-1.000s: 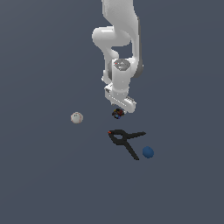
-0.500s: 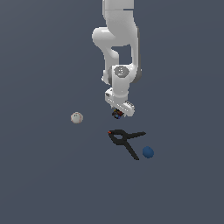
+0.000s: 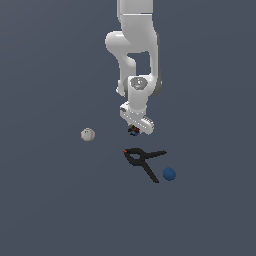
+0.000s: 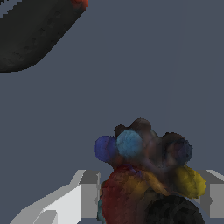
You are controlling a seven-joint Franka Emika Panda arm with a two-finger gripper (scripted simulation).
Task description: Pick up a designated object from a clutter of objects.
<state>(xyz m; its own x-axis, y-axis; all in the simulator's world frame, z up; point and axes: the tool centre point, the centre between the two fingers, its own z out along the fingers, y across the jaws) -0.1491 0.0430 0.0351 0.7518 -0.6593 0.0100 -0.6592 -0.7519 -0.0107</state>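
Fingers (image 4: 89, 192) are flat, blocky pale-grey slabs, set wide apart on either side of the designated object (image 4: 146, 175), a knobbly dark lump made of fused round blobs in blue, yellow and red. So the gripper (image 3: 133, 131) has it right between the tips. Just beyond them lies the matte black scissor-like clamp (image 3: 144, 160) with its red tip; smooth blue ball (image 3: 169, 174) further past it, off-white ball (image 3: 87, 134) well apart.

The flat grey floor (image 3: 55, 205) is carrying an off-white ball (image 3: 87, 134), a black clamp (image 3: 143, 159) with a red tip, and a blue ball (image 3: 169, 174) lying just beside it.
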